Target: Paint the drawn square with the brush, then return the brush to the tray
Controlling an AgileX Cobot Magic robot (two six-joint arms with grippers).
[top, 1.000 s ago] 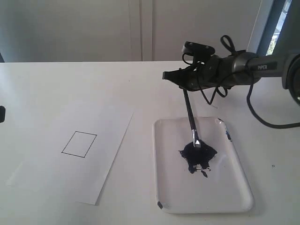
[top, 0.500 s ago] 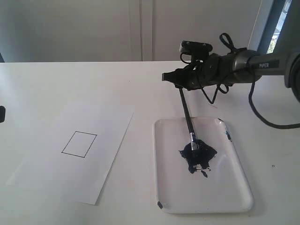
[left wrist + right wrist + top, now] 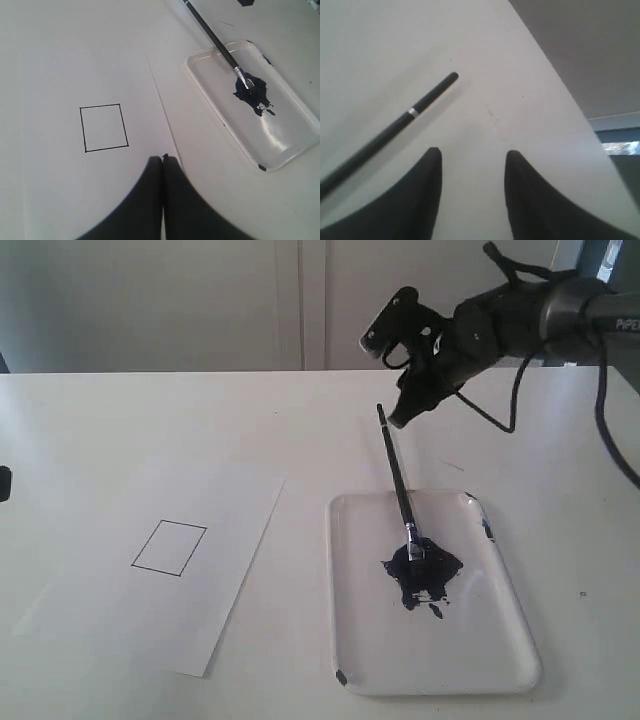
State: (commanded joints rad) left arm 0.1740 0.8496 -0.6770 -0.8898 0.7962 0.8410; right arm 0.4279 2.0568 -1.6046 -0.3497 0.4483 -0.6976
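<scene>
Now the right gripper (image 3: 473, 151) hangs partly open and empty above the brush (image 3: 398, 475). The brush tip rests in the tray's (image 3: 500, 640) blue blot (image 3: 422, 572), handle pointing toward 12 o'clock. At the tray's 9 o'clock the square (image 3: 169, 547) is unpainted, and the left gripper (image 3: 162, 159) is pinched closed well away from it.

The right gripper (image 3: 392, 375) hangs just above the back end of the brush (image 3: 397, 475). From there the brush runs down into the tray (image 3: 500, 640), with its tip on the paint blot (image 3: 422, 570). The paper (image 3: 100, 580) lies well away from this gripper. The left gripper (image 3: 162, 159) is off to the left of the paper, away from the square (image 3: 104, 127).
</scene>
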